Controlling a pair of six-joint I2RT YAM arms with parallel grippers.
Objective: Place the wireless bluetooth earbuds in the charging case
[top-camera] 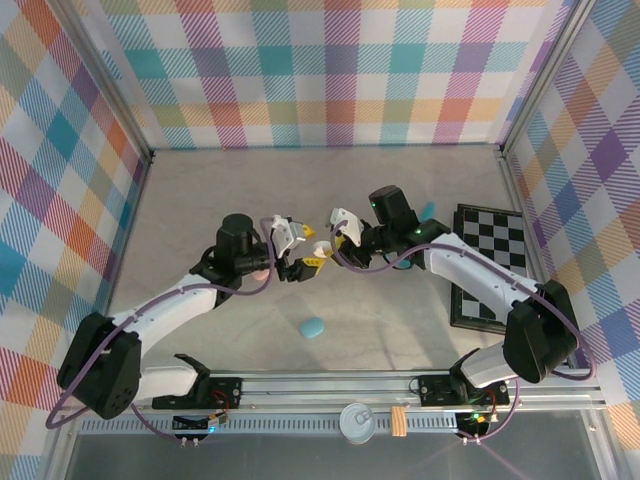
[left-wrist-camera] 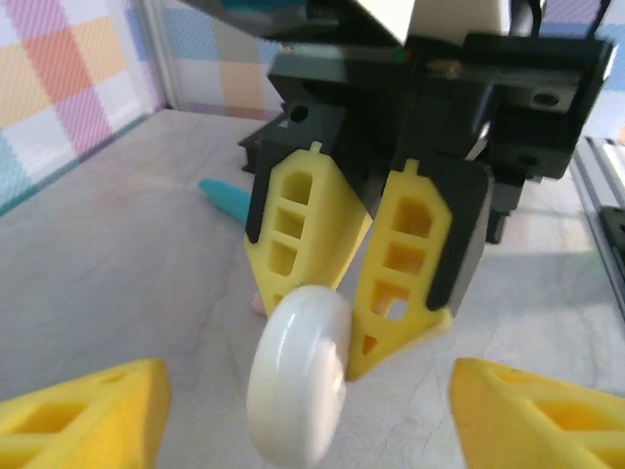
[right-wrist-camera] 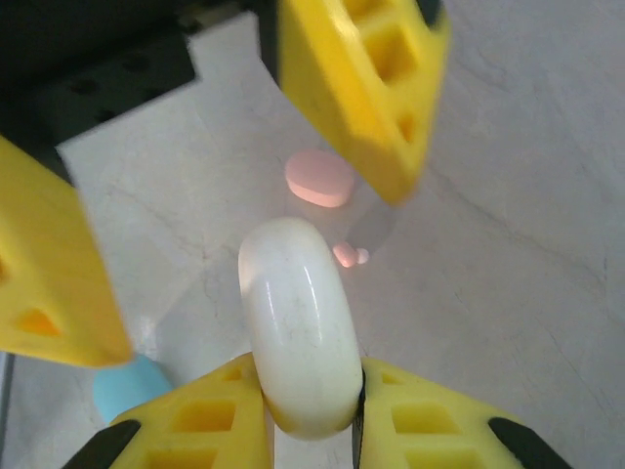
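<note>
A white pebble-shaped charging case (right-wrist-camera: 298,322) stands on edge above the table, with my right gripper (right-wrist-camera: 311,379) shut on its near end. My left gripper (left-wrist-camera: 308,379) is open, one yellow finger on each side of the same white case (left-wrist-camera: 298,376) and neither touching it. In the top view the two grippers meet at mid-table, the left (top-camera: 303,258) facing the right (top-camera: 335,238). One tiny pink earbud (right-wrist-camera: 347,256) lies on the table under the case, next to a closed pink case (right-wrist-camera: 319,179).
A teal pebble case (top-camera: 313,328) lies nearer the bases. By the right arm is a teal piece (top-camera: 428,208), and a chessboard (top-camera: 490,265) sits at the right. A teal strip (left-wrist-camera: 227,198) lies behind the right fingers. Checked walls surround the table.
</note>
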